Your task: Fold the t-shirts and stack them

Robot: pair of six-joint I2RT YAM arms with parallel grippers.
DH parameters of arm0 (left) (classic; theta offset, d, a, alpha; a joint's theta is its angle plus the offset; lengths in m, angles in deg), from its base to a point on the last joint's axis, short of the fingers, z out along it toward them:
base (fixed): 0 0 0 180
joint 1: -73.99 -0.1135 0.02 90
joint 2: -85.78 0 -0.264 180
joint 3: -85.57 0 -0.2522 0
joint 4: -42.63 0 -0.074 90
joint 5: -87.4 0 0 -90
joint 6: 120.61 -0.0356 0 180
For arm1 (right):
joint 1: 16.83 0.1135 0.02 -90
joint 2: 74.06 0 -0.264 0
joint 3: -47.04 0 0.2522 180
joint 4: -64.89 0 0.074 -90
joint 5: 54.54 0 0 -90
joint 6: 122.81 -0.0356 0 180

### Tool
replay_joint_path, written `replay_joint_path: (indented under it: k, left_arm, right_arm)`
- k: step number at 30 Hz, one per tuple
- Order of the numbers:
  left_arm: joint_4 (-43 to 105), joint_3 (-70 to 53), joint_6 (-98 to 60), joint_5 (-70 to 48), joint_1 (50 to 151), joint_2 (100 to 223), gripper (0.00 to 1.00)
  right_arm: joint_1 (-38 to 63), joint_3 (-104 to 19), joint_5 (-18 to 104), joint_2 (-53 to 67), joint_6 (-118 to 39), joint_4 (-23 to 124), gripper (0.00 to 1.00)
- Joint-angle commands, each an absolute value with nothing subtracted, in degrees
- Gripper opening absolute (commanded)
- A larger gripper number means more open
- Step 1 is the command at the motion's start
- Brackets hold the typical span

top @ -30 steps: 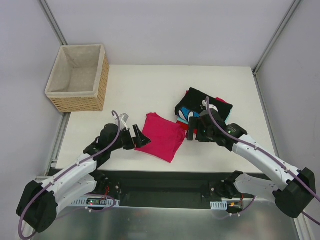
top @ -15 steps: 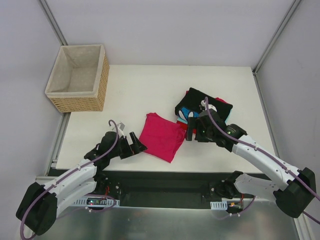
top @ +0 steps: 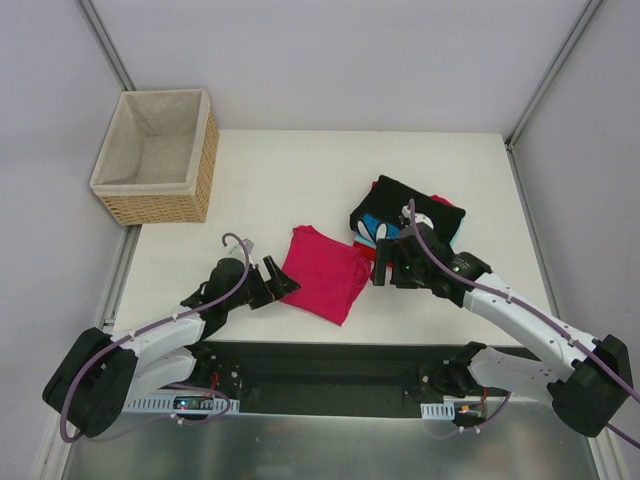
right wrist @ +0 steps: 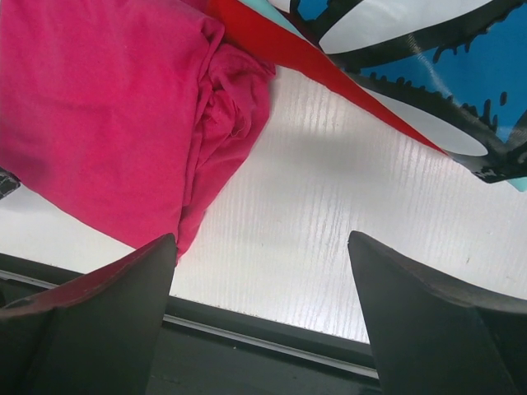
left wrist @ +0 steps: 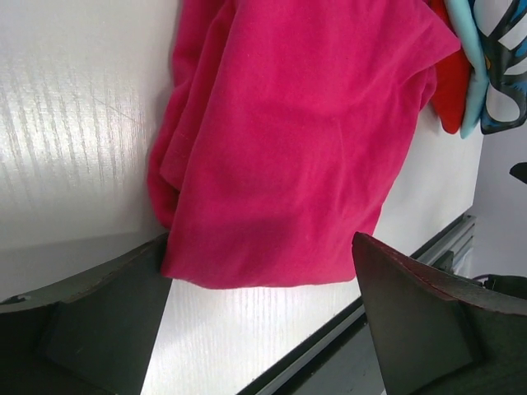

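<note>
Tabletop [top: 300, 170]; left arm [top: 170, 328] low by t-shirt [top: 325, 272]

Loose t-shirt [top: 323, 272] at centre, folded stack [top: 410, 212] just behind-right of it, basket [top: 155, 155] far left.

No readable text, label or number anywhere.

White table [top: 280, 180] w/ pink tee [top: 325, 272] beside folded tee stack [top: 395, 195].
</note>
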State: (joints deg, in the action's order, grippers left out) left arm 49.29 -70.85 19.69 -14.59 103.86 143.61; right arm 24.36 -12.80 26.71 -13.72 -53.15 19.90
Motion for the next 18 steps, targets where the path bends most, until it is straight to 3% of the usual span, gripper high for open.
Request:
replay_joint_path:
  k: [1, 2, 5, 8, 11, 13, 18]
  left_arm:
    - [44.6, -73.8, 19.2, -11.3, 103.3, 147.8, 0.84]
    - [44.9, -73.9, 19.4, -11.2, 103.3, 148.3, 0.72]
    - [44.9, -73.7, 19.2, -11.2, 103.3, 148.8, 0.50]
    - [44.3, -73.6, 18.9, -11.1, 103.3, 148.8, 0.39]
    - [44.2, -73.5, 18.5, -10.8, 103.2, 149.0, 0.21]
    - [44.2, -73.5, 18.4, -10.8, 103.1, 149.2, 0.00]
    - [45.1, -73.8, 18.4, -11.2, 102.9, 150.0, 0.00]
  right_arm:
    - [24.7, -9.4, 27.0, -14.2, -54.9, 25.9, 0.89]
    - [24.7, -8.4, 28.2, -13.9, -55.0, 27.4, 0.89]
    - [24.7, -5.0, 30.1, -12.7, -55.8, 33.4, 0.89]
    - [24.7, -2.1, 31.8, -12.1, -55.6, 39.9, 0.89]
    - [24.7, -0.2, 32.3, -11.4, -55.2, 44.9, 0.89]
    - [24.8, 0.6, 32.4, -10.8, -55.1, 48.5, 0.89]
    - [24.7, 2.9, 33.4, -6.2, -54.9, 56.3, 0.89]
